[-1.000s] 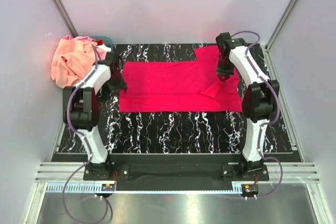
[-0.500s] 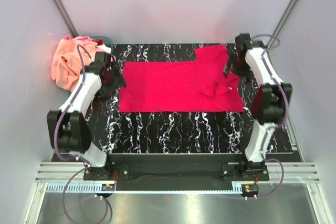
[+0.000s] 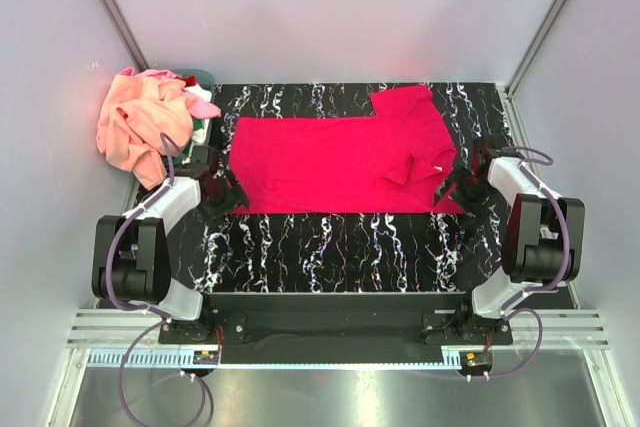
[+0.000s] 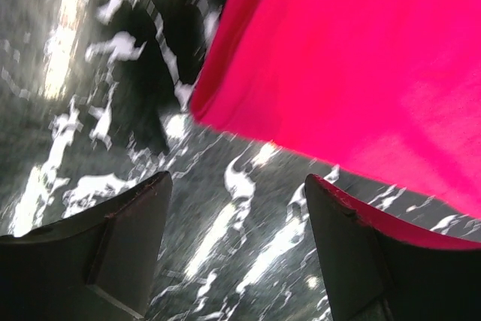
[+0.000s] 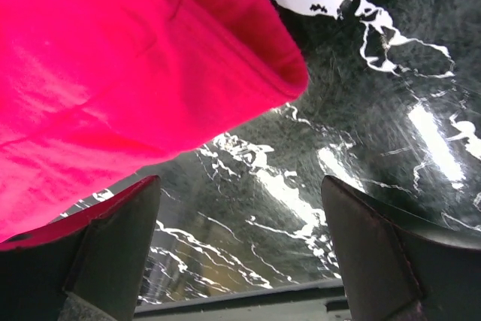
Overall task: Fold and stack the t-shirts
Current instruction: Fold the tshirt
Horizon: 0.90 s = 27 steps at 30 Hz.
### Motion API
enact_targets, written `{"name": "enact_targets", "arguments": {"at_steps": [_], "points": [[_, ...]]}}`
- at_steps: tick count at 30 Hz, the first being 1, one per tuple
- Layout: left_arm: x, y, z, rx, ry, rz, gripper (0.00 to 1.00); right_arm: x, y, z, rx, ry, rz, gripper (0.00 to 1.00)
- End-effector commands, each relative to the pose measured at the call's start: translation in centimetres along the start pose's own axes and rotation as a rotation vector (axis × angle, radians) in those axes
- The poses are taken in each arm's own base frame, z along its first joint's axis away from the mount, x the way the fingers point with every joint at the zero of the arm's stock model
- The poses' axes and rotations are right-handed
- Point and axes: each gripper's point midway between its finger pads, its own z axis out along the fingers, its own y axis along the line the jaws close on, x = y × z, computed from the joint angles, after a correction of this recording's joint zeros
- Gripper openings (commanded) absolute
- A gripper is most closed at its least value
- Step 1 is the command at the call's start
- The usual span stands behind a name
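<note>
A crimson-red t-shirt [image 3: 340, 162] lies spread on the black marbled mat, with its right sleeve area [image 3: 410, 162] rumpled in a loose fold. My left gripper [image 3: 222, 203] sits low at the shirt's near left corner. In the left wrist view that gripper [image 4: 237, 182] is open over bare mat, and the red cloth [image 4: 361, 65] starts just beyond its fingertips. My right gripper [image 3: 456, 187] is at the near right corner. It [image 5: 240, 182] is open too, with the red hem [image 5: 128, 58] just ahead and nothing between the fingers.
A heap of peach-orange and pink t-shirts [image 3: 140, 125] lies off the mat's far left corner, over a small teal basket [image 3: 205, 78]. The marbled mat [image 3: 350, 247] runs to the dark front beam. Grey walls close in left, right and behind.
Both grippers have opened and let go of the red shirt. Both arms have drawn back to its near corners. The right sleeve area now lies dropped in a fold.
</note>
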Motion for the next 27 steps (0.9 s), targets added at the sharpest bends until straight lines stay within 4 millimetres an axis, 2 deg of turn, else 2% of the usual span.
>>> {"name": "enact_targets", "arguments": {"at_steps": [1,6,10,11,13,14,16,17,18,21,22,25,27], "points": [[-2.2,-1.8,0.2,0.076,-0.092,-0.016,0.76,-2.4,1.6,-0.2,-0.097,-0.087,0.039,0.93],[-2.1,-1.1,1.0,0.044,-0.095,-0.023,0.75,-3.4,1.2,1.0,-0.091,-0.094,0.065,0.87],[-1.8,-0.8,2.1,0.038,-0.083,-0.028,0.72,-4.2,0.8,2.1,-0.085,-0.082,0.089,0.74],[-1.7,-0.7,2.3,0.035,-0.081,-0.030,0.68,-4.3,0.7,2.3,-0.084,-0.080,0.089,0.67],[-1.7,-0.6,2.8,0.026,-0.076,-0.035,0.61,-4.2,0.4,3.0,-0.075,-0.071,0.091,0.63],[-1.8,-0.6,2.9,0.022,-0.077,-0.037,0.50,-4.1,0.2,3.3,-0.068,-0.067,0.092,0.60],[-1.9,-0.5,3.4,0.016,-0.076,-0.039,0.35,-4.1,0.0,3.8,-0.063,-0.067,0.096,0.45],[-2.0,-0.5,3.5,0.014,-0.078,-0.039,0.09,-4.1,-0.1,4.0,-0.055,-0.063,0.100,0.40],[-2.2,-0.7,3.6,0.015,-0.080,-0.034,0.00,-4.1,-0.2,4.2,-0.048,-0.058,0.100,0.24],[-2.0,-0.3,3.4,0.001,-0.076,-0.036,0.00,-4.6,-1.1,3.9,0.004,-0.081,0.104,0.06],[-2.1,-0.3,2.8,0.001,-0.089,-0.038,0.00,-4.7,-1.9,3.6,0.048,-0.090,0.109,0.01],[-1.9,0.8,1.1,-0.039,-0.125,-0.052,0.00,-5.1,-4.0,2.4,0.140,-0.143,0.131,0.00],[-1.3,1.4,-0.1,-0.044,-0.135,-0.062,0.00,-5.0,-4.7,1.4,0.162,-0.168,0.142,0.00]]}}
